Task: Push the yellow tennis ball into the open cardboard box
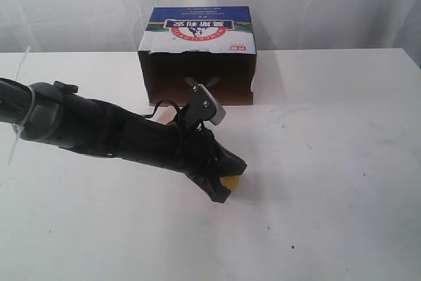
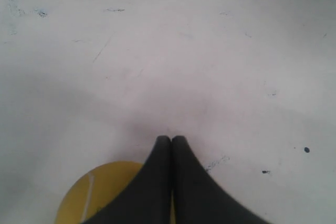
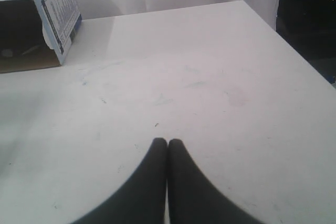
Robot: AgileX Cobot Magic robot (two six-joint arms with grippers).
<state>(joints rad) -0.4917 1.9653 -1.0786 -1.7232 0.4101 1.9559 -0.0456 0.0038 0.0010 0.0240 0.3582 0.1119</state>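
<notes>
The left tool [image 1: 220, 191] is clenched on itself, its two black fingers pressed tip to tip, gripping no object, and it points down at the bench [image 1: 342, 176] just below the middle of the exterior view. The yellow tennis ball [image 1: 232, 180] rests on the bench right against the tool's tip, on its right side, mostly covered by the fingers. The left wrist view shows the ball's pale seam beside one finger. The left arm [image 1: 99, 129] slants in from the left edge of the frame. The open cardboard box [image 1: 197, 57] stands at upper middle, dark mouth facing the viewer, well apart from the ball, near the bench's far edge. White bench lies between ball and mouth, and more stretches from the ball to the right edge and the lower edge of the frame. The right tool [image 3: 167, 141] is also clenched with fingertips touching, over white bench, far from the box, with the bench's far corner and side edge in sight.
</notes>
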